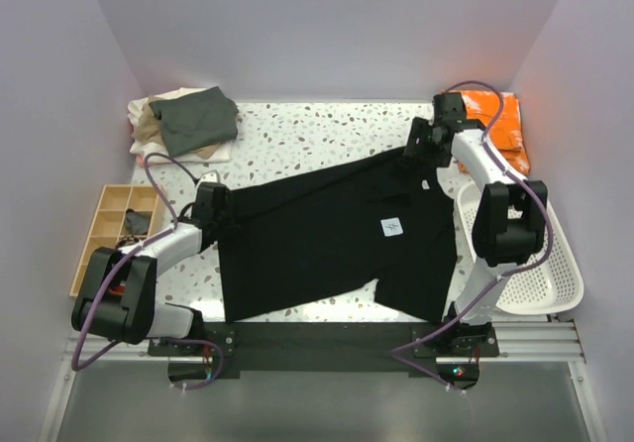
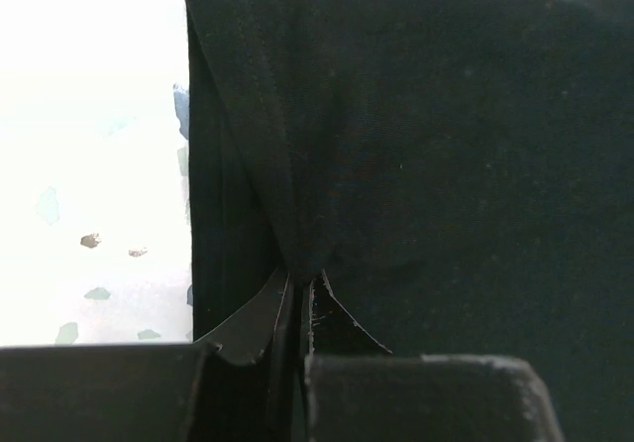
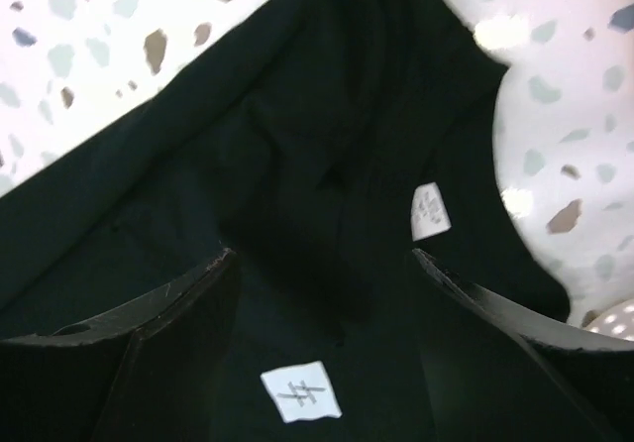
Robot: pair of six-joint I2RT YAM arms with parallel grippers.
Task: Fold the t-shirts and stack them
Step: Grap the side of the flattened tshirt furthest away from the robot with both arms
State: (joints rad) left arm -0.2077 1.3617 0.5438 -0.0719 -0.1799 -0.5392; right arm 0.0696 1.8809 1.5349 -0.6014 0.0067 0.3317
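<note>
The speckled table [image 1: 297, 130] is covered across its middle by the black t-shirt [image 1: 317, 234], spread flat. A pile of folded t-shirts [image 1: 188, 120] is stacked at the far left corner. The black shirt's left edge is pinched tight in the left gripper [image 2: 297, 298]. The right gripper [image 3: 322, 259] is spread apart over the shirt's far right end, with nothing grasped. A small white label [image 1: 392, 227] is seen on the shirt.

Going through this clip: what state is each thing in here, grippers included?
black t-shirt: spread out on the table, only partly folded.
left gripper: shut on the black t-shirt's edge.
right gripper: open, just over the black t-shirt, holding nothing.
folded t-shirts: folded, piled at the far left corner.
</note>
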